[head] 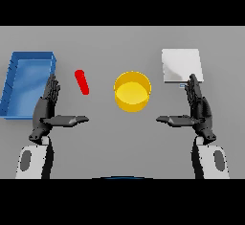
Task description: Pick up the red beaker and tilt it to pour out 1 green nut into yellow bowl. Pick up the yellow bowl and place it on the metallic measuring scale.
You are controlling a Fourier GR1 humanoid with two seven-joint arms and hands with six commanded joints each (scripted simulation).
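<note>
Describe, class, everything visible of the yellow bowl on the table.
The yellow bowl is round, plain yellow, with a low wall and an open top; nothing shows inside. It stands upright on the grey table, between the red beaker and the metallic scale, touching neither. No hand touches it.

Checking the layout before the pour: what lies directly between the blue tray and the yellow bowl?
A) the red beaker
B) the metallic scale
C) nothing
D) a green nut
A: the red beaker stands upright on the table, right of the blue tray and left of the yellow bowl.
</note>
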